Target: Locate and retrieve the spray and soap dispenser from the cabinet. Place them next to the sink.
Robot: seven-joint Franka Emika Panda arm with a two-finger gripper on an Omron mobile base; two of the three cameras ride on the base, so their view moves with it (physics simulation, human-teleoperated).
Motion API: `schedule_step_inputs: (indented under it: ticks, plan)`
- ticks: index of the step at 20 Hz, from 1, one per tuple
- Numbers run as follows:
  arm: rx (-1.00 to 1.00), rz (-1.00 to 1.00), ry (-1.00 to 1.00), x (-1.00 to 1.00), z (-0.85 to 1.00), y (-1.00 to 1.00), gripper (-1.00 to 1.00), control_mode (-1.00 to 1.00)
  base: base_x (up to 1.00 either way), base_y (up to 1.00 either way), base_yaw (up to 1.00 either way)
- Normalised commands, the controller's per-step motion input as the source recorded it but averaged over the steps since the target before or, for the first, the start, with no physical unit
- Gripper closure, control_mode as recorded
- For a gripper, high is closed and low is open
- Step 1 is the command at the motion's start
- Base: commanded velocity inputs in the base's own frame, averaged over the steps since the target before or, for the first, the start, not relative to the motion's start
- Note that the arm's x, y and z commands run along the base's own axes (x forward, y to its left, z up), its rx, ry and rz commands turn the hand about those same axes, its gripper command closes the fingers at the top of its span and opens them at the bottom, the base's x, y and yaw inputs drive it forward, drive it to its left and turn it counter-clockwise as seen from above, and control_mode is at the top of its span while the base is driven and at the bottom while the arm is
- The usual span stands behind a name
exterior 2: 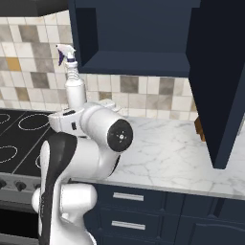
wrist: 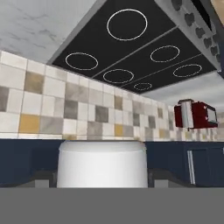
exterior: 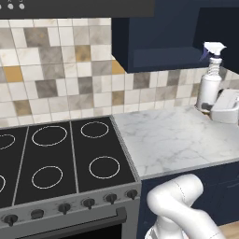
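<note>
One spray point(exterior: 209, 84) stands upright in the half-open gripper point(exterior: 211, 108), gripped low on its body; in front of the cabinet point(exterior 2: 139, 38), above the marble counter point(exterior 2: 162, 148), ready for carrying.

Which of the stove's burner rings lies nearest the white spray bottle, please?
The back ring beside the marble counter; the other rings lie farther left or nearer the knobs, away from the spray.
</note>
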Motion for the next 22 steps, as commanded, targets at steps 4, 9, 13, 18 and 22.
schedule_step_inputs:
  ticks: [4, 9, 13, 18, 22]
  plan:
    - [-0.09, 0.3, -0.07, -0.31, -0.54, 0.35, 1.0, -1.0, 0.0, 0.0, 0.0]
    - [-0.05, 0.3, 0.0, -0.12, -0.54, 0.64, 1.0, -1.0, 0.0, 0.0, 0.0]
    - [-0.07, 0.34, -0.01, -0.01, -0.67, 0.74, 1.0, -1.0, 0.0, 0.0, 0.0]
    - [-0.07, 0.35, -0.06, 0.0, -0.8, 0.7, 1.0, -1.0, 0.0, 0.0, 0.0]
    - [-0.01, 0.38, -0.17, -0.05, -0.88, 0.59, 1.0, -1.0, 0.0, 0.0, 0.0]
